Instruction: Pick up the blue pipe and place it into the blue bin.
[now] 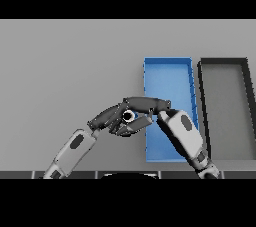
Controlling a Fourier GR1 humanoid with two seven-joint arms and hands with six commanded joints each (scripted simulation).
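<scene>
Of the blue pipe only a small pale ring with a dark centre (129, 116) shows, just left of the blue bin (167, 73); I take it for the pipe's end, and its body is hidden. My right hand (147, 104) reaches left from over the bin, with dark fingers (135, 125) curled above the ring and the thumb beneath it. My left hand (106, 116) comes in from the lower left, stretched out straight, its tip touching the right hand beside the ring. The right forearm (182, 133) covers the bin's near right part.
A black bin (245, 96) stands right beside the blue bin, parallel to it. Both bins run from mid-table toward the near edge. Grey table (65, 71) spreads to the left and behind.
</scene>
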